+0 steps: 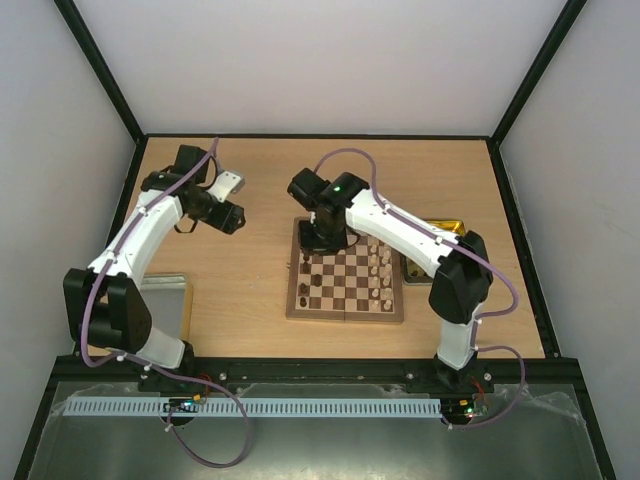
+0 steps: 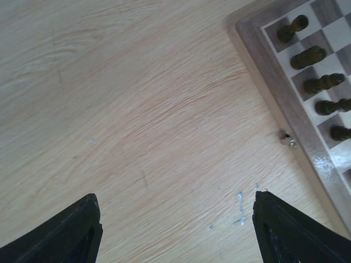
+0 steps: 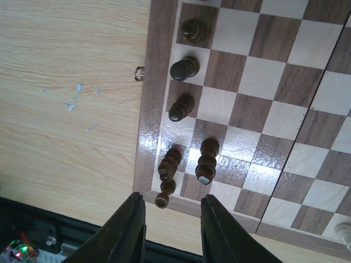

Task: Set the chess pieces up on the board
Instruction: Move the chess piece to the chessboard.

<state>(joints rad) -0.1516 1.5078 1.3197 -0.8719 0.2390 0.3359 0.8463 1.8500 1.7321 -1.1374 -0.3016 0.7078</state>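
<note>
The left arm [image 1: 140,235] bends elbow-up, left fingers [image 2: 77,235] spread wide above the tabletop [image 2: 137,109]; the right arm [image 1: 400,225] reaches over the board's [image 3: 147,142] far-left corner, right fingers [image 3: 129,235] parted above dark chessmen [image 3: 185,68].

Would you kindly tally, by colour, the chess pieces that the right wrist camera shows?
Dark brown pieces: 6
Pale cream pieces: 1, cut off by the picture's edge
Total: 7
</note>
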